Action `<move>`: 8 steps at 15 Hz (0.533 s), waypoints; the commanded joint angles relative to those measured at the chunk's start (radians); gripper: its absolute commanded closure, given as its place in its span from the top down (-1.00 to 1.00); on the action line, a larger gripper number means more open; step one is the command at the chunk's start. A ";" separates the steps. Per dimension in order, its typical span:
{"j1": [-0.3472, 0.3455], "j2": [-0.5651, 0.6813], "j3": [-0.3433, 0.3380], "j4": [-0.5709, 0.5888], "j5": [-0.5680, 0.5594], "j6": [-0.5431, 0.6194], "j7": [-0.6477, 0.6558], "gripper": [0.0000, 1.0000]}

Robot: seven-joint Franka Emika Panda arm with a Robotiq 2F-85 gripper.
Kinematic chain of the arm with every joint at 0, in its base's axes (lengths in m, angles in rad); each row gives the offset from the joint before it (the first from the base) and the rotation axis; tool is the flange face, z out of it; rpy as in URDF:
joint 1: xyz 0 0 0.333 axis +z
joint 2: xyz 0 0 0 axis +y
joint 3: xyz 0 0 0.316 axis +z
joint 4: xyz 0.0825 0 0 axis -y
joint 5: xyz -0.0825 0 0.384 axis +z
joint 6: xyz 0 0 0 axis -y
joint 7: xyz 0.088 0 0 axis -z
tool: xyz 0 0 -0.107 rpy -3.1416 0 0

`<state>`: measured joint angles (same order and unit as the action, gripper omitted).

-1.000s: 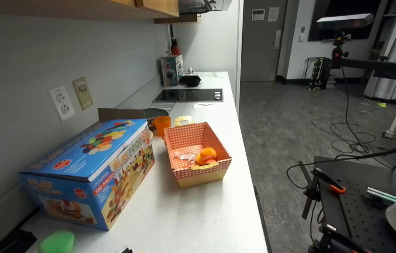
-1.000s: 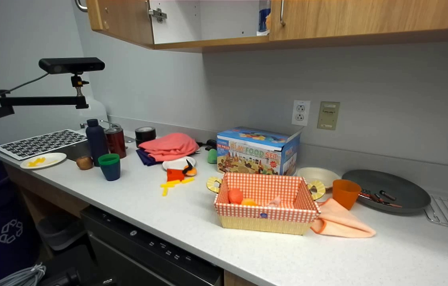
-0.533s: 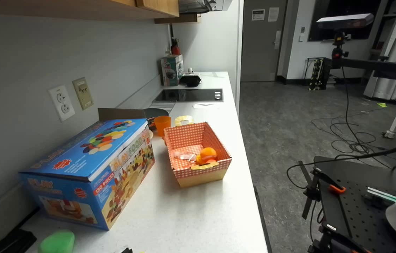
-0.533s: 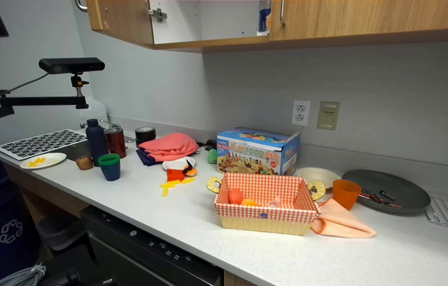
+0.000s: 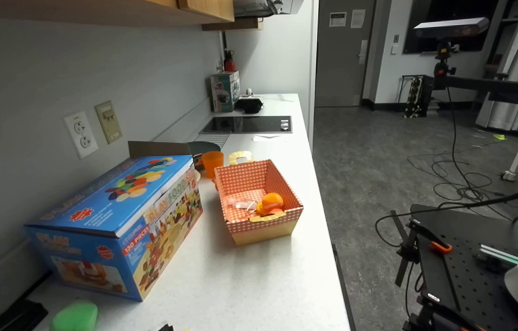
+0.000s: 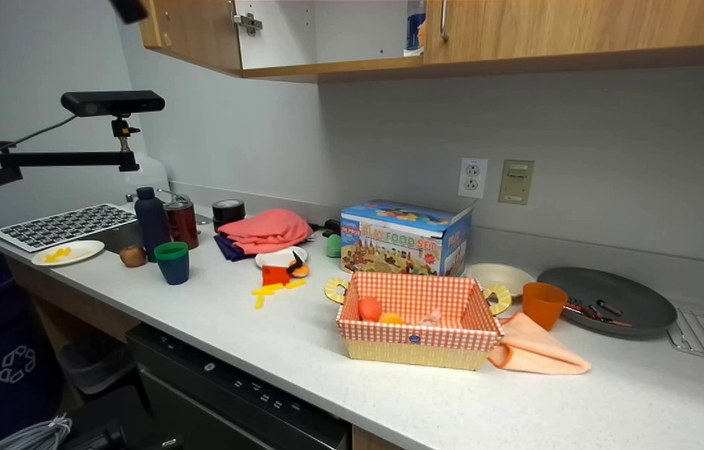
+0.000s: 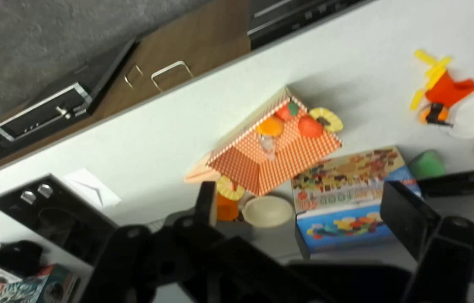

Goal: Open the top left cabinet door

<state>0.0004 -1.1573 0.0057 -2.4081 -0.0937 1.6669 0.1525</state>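
Observation:
The wooden left cabinet door (image 6: 195,37) stands swung outward at the top of an exterior view. Its hinge (image 6: 248,24) and the white cabinet inside (image 6: 358,31) show beside it. The top of the door is cut off by the frame. A dark, blurred part of my gripper (image 6: 128,9) is at the door's outer edge, where it covers the handle; I cannot tell whether it touches. In the wrist view my gripper (image 7: 300,185) has its fingers wide apart with nothing between them, high above the counter. The door does not show in the wrist view.
The right cabinet door (image 6: 576,28) is shut, with a metal handle (image 6: 443,22). A black camera on an arm (image 6: 113,103) stands below the open door. The counter holds a checkered basket (image 6: 414,353), a blue play food box (image 6: 389,247), bottles and a pan (image 6: 608,294).
The dark gripper part has moved right and up from the left edge of an exterior view to the door's outer edge. The open door and the counter things look unchanged.

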 commanded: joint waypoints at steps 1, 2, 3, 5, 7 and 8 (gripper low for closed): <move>-0.042 0.110 -0.019 0.024 -0.012 0.225 -0.017 1.00; -0.043 0.132 -0.018 0.026 0.001 0.272 -0.016 1.00; -0.036 0.151 -0.011 0.028 0.016 0.312 -0.013 1.00; -0.013 0.176 0.010 0.031 0.052 0.353 -0.008 1.00; 0.009 0.184 0.035 0.037 0.089 0.356 -0.008 1.00; 0.018 0.180 0.050 0.044 0.108 0.342 -0.006 1.00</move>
<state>-0.0148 -0.9876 0.0270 -2.3989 -0.0391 2.0219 0.1497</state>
